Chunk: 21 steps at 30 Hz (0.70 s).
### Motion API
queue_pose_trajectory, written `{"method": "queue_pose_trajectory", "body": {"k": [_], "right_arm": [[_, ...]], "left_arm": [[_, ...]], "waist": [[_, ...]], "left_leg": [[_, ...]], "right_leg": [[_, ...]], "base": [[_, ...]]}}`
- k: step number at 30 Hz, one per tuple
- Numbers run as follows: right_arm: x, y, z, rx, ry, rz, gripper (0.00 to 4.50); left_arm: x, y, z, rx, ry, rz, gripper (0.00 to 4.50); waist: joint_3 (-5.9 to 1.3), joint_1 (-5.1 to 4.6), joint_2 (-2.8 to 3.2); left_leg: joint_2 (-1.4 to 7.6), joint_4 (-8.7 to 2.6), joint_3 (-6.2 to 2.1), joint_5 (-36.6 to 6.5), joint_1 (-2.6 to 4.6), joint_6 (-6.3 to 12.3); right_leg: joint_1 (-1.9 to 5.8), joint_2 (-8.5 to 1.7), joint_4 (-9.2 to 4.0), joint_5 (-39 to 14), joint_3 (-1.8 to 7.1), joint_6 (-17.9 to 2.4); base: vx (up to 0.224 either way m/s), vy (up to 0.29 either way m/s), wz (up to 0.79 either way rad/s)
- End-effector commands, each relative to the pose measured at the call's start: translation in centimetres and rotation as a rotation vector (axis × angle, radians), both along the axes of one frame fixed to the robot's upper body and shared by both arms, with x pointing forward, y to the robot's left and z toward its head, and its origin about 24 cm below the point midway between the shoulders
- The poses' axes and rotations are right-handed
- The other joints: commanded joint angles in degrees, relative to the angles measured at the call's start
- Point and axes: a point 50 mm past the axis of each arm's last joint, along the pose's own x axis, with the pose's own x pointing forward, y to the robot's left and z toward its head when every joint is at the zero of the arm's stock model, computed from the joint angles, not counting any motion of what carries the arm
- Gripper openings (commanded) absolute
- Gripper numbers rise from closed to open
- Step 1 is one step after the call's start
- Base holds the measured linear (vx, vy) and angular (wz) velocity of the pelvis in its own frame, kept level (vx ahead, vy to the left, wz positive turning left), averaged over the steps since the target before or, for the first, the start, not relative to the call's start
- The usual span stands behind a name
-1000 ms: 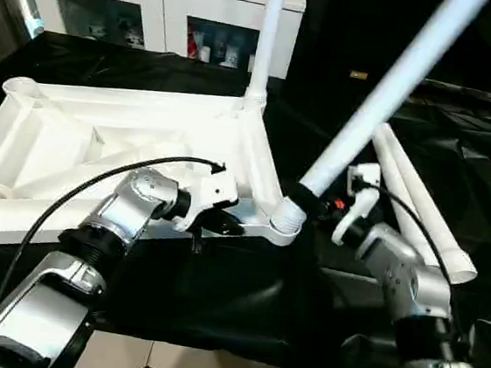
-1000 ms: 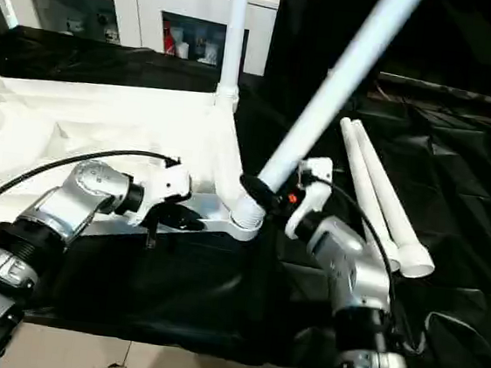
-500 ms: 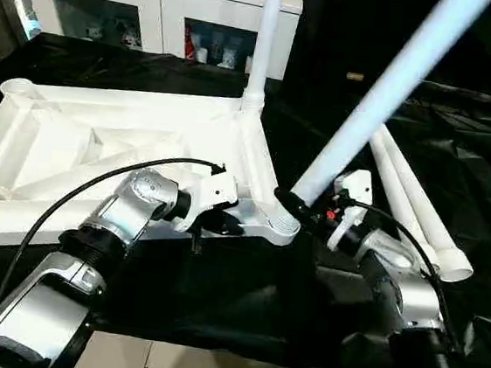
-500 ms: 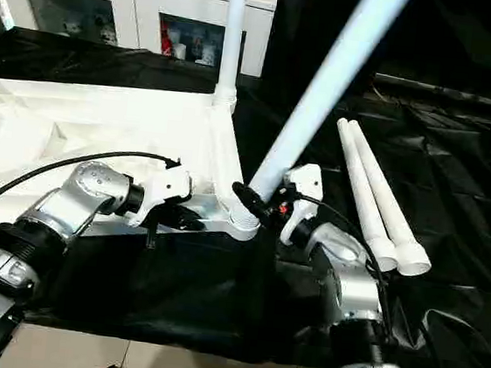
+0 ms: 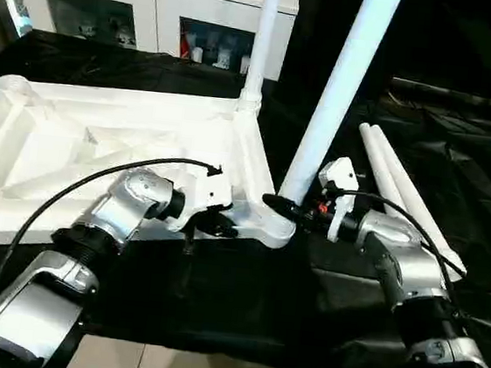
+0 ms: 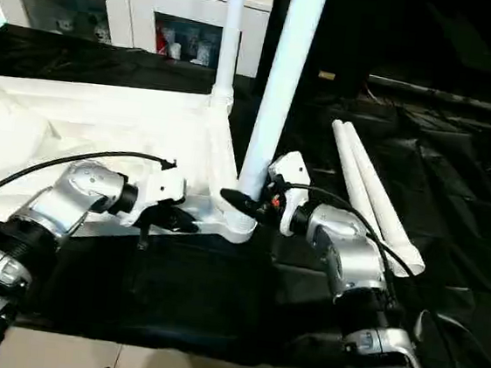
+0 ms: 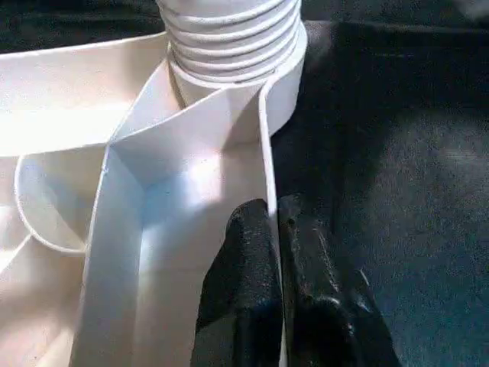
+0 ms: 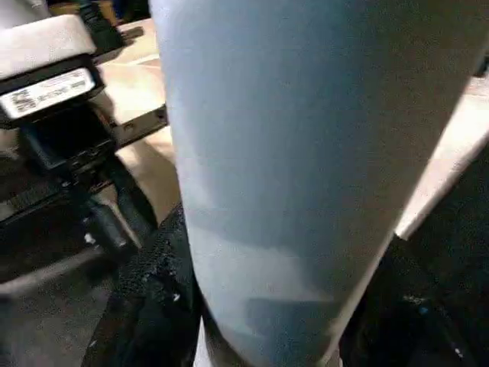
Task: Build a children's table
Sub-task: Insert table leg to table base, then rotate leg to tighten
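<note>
The white plastic rectangular tabletop (image 5: 100,147) lies upside down on the black-draped work table (image 5: 462,128), its ribbed underside facing up and its near edge running along the table's front. A round open corner socket (image 5: 14,85) shows at its far left corner. At the far right corner one long white tapered tube leg (image 5: 263,36) stands upright in its socket. At the near right corner a second white tube leg (image 5: 338,93) rises from the corner socket (image 5: 277,231), leaning only slightly to the right; in the left wrist view its ribbed base (image 7: 229,38) sits in the socket's ring.

The right gripper (image 5: 288,210) holds this second leg low down, just above the socket, its black fingers (image 8: 157,283) closed around the tube from either side.

The left gripper (image 5: 215,225) is at the tabletop's near edge, just left of that same corner. Its two black fingers (image 7: 244,290) are pressed together on the thin upright rim wall (image 7: 263,153) of the tabletop, one on the inner side and one on the outer.

Two more white tube legs (image 5: 402,196) lie side by side on the black cloth to the right of the tabletop, touching each other, beyond the right forearm.

Behind the table stands a white cabinet with glass doors (image 5: 149,11), small items on its shelves.
</note>
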Motion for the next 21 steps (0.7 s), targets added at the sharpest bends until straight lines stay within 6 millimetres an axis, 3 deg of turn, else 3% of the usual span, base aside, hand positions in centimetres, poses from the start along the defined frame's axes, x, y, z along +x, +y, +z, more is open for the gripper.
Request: {"method": "queue_pose_trajectory", "body": {"k": [1, 3, 9, 14, 16, 17, 21], "right_arm": [[-1.6, -0.8, -4.2, -0.099, 0.197, 0.020, 1.89], [-1.7, -1.0, -4.3, -0.096, 0.205, 0.038, 1.89], [-2.1, -1.2, -4.5, -0.085, 0.218, 0.100, 1.89], [-2.0, -1.2, -4.7, -0.081, 0.210, 0.069, 1.89], [-1.9, -1.1, -4.9, -0.087, 0.205, 0.034, 1.89], [-1.8, -1.1, -5.0, -0.093, 0.200, 0.004, 1.89], [-0.8, -1.2, -5.5, -0.097, 0.195, -0.259, 1.89]], "left_arm": [[-0.9, -1.2, -0.1, 0.014, 0.019, -0.148, 0.00], [-1.0, -1.3, 0.0, 0.010, 0.021, -0.175, 0.00], [-1.2, -1.3, 0.6, 0.000, 0.041, -0.246, 0.00], [-0.4, -1.3, 0.8, 0.003, 0.015, -0.164, 0.00], [0.0, -1.4, 0.9, -0.002, 0.007, -0.110, 0.00], [0.3, -1.4, 0.9, -0.006, 0.004, -0.074, 0.00], [1.8, -1.5, 1.1, -0.004, -0.016, 0.129, 0.00]], "waist": [[-2.67, 0.00, 1.04], [-2.69, 0.08, 0.90], [-2.80, 0.22, 1.30], [-2.75, 0.23, 1.55], [-2.55, 0.20, 1.54], [-2.26, 0.19, 1.51], [-1.71, -0.31, 1.28]], "left_leg": [[3.60, -4.76, -2.07, -25.42, 1.53, -1.96], [3.59, -4.74, -1.98, -24.86, 1.55, -1.82], [3.66, -4.79, -1.90, -24.01, 1.63, -1.72], [3.68, -4.90, -1.98, -25.26, 1.85, -2.48], [3.61, -4.90, -1.98, -26.67, 2.02, -2.75], [3.54, -4.88, -2.07, -28.84, 2.25, -3.01], [3.21, -4.46, -3.11, -36.09, 3.48, -4.37]], "right_leg": [[1.05, -4.32, -4.88, -20.80, 2.58, -11.07], [1.18, -4.30, -4.82, -20.21, 2.57, -11.39], [1.45, -4.21, -4.55, -17.62, 2.50, -12.65], [1.38, -4.15, -4.60, -18.56, 2.46, -12.70], [1.19, -4.14, -4.82, -20.62, 2.44, -12.42], [0.88, -4.19, -5.25, -24.25, 2.40, -11.61], [-0.31, -4.48, -7.01, -39.49, 1.50, -6.31]], "base": [[0.000, 0.000, 0.00], [0.000, 0.000, 0.00], [0.000, 0.000, 0.00], [0.000, 0.000, 0.00], [0.000, 0.000, 0.00], [0.000, 0.000, 0.00], [-0.030, 0.003, -0.01]]}}
